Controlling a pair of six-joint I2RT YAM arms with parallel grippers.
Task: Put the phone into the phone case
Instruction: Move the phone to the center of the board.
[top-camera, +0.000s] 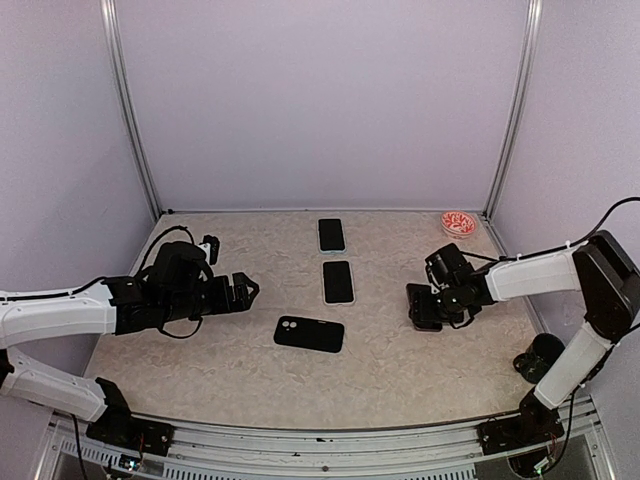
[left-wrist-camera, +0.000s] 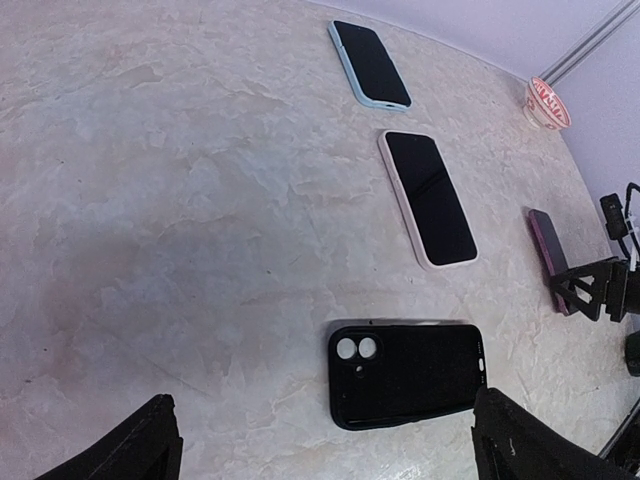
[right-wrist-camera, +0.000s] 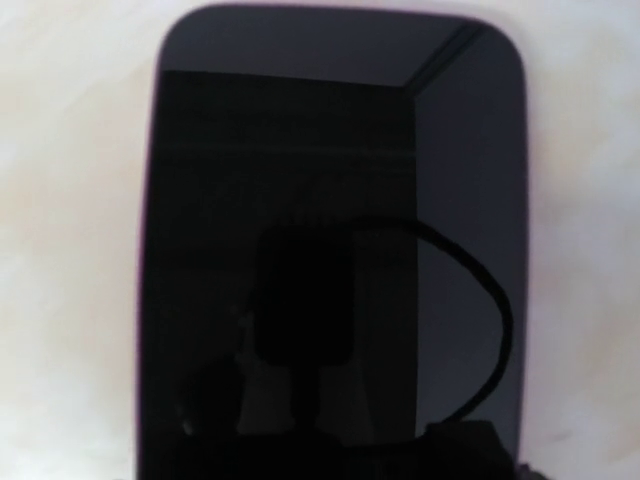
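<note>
The left pincer (top-camera: 249, 291) is held wide open above the bench (top-camera: 200, 365), left of the black phone case (top-camera: 309, 333), which is laid flat and empty. The phone (left-wrist-camera: 547, 252) is laid screen-up on the bench at right, under the right pincer (top-camera: 422, 308); whether that pincer is opening cannot be told.

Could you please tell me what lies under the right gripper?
A purple-edged phone, screen up, flat on the table. The right gripper covers one end, so contact there cannot be seen.
</note>
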